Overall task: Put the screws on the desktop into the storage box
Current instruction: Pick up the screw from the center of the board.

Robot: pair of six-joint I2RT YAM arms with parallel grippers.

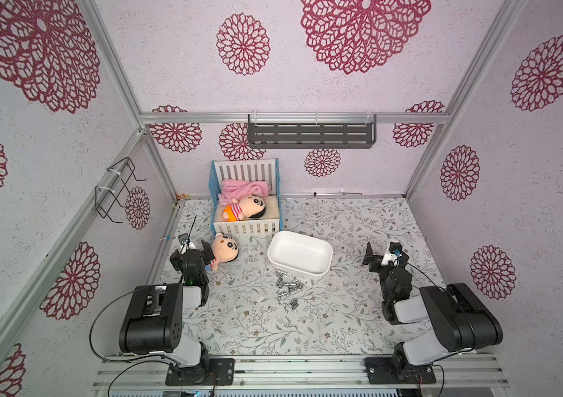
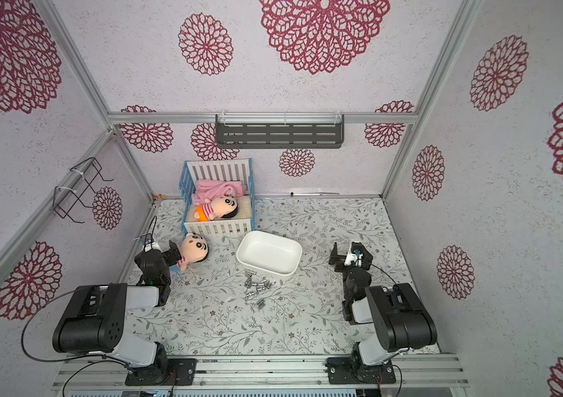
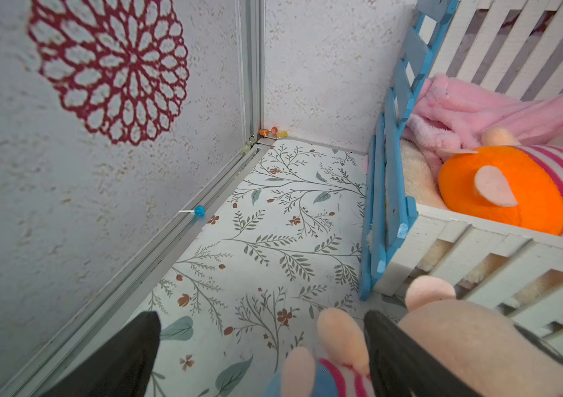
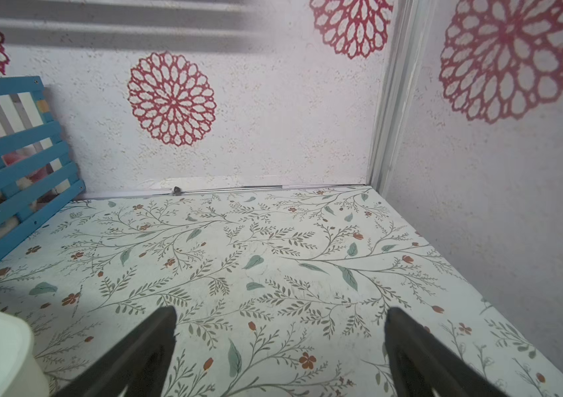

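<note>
**Both arms at rest, tools spread.** Each arm rises from its base on the near rail, folds at a raised elbow and reaches forward and down. The left arm (image 1: 156,319) ends beside the left wall and the right arm (image 1: 455,316) to the right of the storage box (image 1: 299,269).

**Left gripper** (image 3: 262,330): the jaws stand wide and clamp nothing. In the wrist view a peach plush limb of the doll (image 1: 225,249) lying on the desktop (image 1: 307,326) shows between the black fingers (image 3: 142,343). Whether it touches them cannot be told. The doll's head lies outside the finger on the crib's side.

**Right gripper** (image 4: 281,326): the jaws are equally wide and hold nothing, over bare printed surface.

**Screws** (image 1: 288,285): in both top views they form a loose silver cluster on the desktop. It sits just in front of the box's near long wall, with a few pieces trailing toward the near edge.

**Edges and room.** The left tool is hemmed by the wall rail on one side and by the doll and the crib (image 1: 245,227) on the other. The right tool has open floor ahead up to the back wall and the right corner post. The box rim shows at the edge of its wrist view. A broad bare strip of desktop lies between the two arms, in front of the screws (image 2: 257,285).
</note>
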